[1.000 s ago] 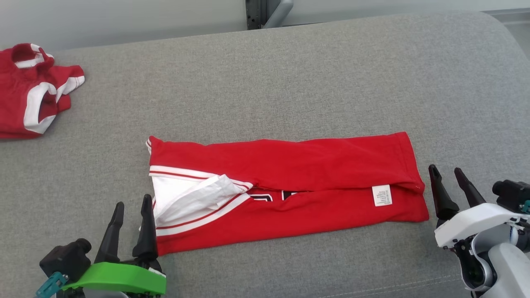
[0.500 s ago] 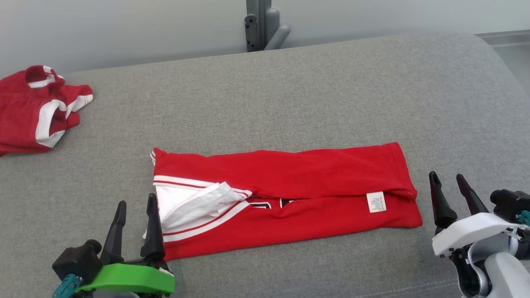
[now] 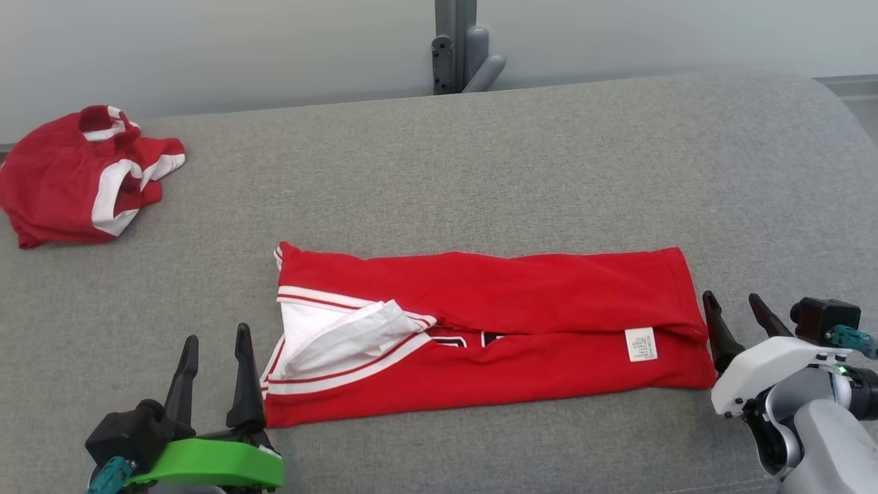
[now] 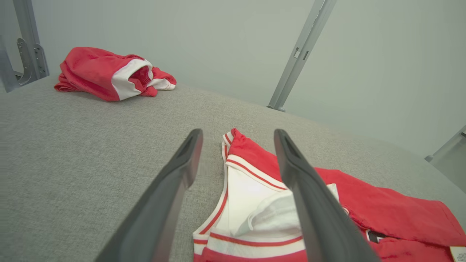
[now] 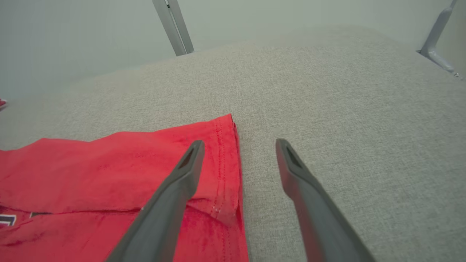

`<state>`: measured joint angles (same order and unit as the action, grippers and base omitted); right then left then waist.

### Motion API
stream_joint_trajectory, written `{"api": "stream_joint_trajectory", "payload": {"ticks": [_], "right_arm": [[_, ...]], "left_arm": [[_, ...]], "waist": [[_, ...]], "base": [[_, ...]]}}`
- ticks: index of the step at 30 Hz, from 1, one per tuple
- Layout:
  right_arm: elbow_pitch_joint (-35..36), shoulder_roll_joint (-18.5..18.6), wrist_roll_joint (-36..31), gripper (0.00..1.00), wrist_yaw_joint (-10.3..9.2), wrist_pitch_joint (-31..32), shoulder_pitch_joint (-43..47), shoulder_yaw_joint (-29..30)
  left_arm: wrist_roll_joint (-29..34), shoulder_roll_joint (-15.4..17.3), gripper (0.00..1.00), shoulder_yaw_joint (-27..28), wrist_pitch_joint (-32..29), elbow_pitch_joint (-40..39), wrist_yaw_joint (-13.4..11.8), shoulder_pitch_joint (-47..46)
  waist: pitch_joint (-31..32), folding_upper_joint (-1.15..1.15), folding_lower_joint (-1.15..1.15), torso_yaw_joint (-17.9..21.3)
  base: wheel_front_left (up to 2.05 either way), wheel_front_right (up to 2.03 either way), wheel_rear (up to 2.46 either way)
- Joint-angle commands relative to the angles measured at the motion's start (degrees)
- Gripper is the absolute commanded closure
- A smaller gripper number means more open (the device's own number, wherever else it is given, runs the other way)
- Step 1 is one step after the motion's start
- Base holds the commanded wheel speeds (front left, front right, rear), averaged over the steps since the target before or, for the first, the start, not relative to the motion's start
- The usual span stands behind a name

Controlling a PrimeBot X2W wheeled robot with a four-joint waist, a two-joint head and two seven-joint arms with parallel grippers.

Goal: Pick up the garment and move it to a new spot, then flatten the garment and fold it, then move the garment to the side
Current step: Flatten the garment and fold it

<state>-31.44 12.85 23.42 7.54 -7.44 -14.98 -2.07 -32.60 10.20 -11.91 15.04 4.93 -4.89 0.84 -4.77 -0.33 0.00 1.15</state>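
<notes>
Two red garments, two grippers, one grey cushion (image 3: 480, 171).

Far left, back: one crumpled red garment (image 3: 82, 178) with white trim, bunched in a heap, well apart from everything else.

Lower left: left gripper (image 3: 216, 334), green housing, two dark fingers spread wide with nothing between them. Its inner finger sits just beside the left end of the task piece. In the left wrist view that finger crosses over the white neck area; contact cannot be told.

Centre: one folded red garment (image 3: 480, 329), a long flat band lying across the cushion, both long sides folded inward and meeting along a middle seam line. White-and-red striped trim and a white inner panel show at its left end. A bit of dark lettering peeks out at the seam. One white care label (image 3: 641, 344) near its right end.

Behind, at the cushion's back edge: one grey metal post (image 3: 458, 44).

Lower right: right gripper (image 3: 730, 298), white housing, two dark fingers apart at full width, empty. Its inner fingertip is at the garment's right hem and the other is over bare cushion.
</notes>
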Motion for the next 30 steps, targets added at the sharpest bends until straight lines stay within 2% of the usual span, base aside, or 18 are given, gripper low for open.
{"api": "stream_joint_trajectory", "payload": {"ticks": [1, 9, 18, 19, 20, 21, 23, 24, 30], "right_arm": [[-1.65, 0.65, -0.49, 0.00, -0.10, 0.54, -1.18, -0.11], [-12.79, 0.81, 1.32, 0.00, -0.09, 3.22, -5.16, -1.96], [-19.63, -0.68, 3.44, 0.00, -0.05, 3.37, -6.12, -4.79], [-20.04, -0.83, 3.69, 0.06, -0.04, 3.34, -6.29, -5.17], [-20.41, -0.92, 3.87, 0.36, -0.04, 3.18, -6.50, -5.58], [-20.71, -0.98, 4.15, 0.54, -0.04, 3.03, -6.72, -5.98], [-21.18, -1.01, 4.72, 0.80, -0.05, 2.60, -7.17, -6.49], [-21.40, -0.73, 4.97, 1.00, -0.05, 2.24, -7.40, -6.63], [-21.78, 0.47, 7.77, 1.00, -0.10, 0.96, -9.10, -6.82]], "left_arm": [[0.44, 0.01, 0.00, 0.27, 0.12, 0.15, 0.35, -0.24], [3.08, 0.15, 0.00, 1.94, 0.13, 0.64, -0.08, 0.45], [4.63, -0.07, 0.00, 3.66, 0.14, 1.02, -0.03, 1.86], [4.63, -0.10, 0.00, 3.80, 0.14, 1.03, 0.02, 2.02], [4.66, -0.13, 0.00, 3.92, 0.14, 1.05, 0.08, 2.10], [4.73, -0.13, 0.00, 4.08, 0.14, 1.10, 0.15, 2.13], [4.87, -0.19, 0.00, 4.32, 0.14, 1.16, 0.24, 2.28], [4.96, -0.22, 0.00, 4.42, 0.14, 1.19, 0.25, 2.45], [4.67, -0.41, 0.00, 4.89, 0.14, 1.21, 0.47, 2.84]], "waist": [[-0.42, 0.33, 0.00, -1.09], [-1.07, 0.33, 0.00, -4.25], [-0.66, 0.33, 0.00, -5.64], [-0.58, 0.33, 0.00, -5.68], [-0.49, 0.33, 0.00, -5.69], [-0.40, 0.33, 0.00, -5.68], [-0.23, 0.33, 0.00, -5.60], [-0.14, 0.33, 0.00, -5.52], [0.19, 0.33, 0.00, -4.57]], "base": [[0.00, 0.00, 0.00], [0.00, 0.00, 0.00], [0.00, 0.00, 0.00], [0.00, 0.00, 0.00], [0.00, 0.00, 0.00], [0.00, 0.00, 0.00], [0.00, 0.00, 0.00], [0.00, 0.00, 0.00], [0.00, 0.00, 0.00]]}}
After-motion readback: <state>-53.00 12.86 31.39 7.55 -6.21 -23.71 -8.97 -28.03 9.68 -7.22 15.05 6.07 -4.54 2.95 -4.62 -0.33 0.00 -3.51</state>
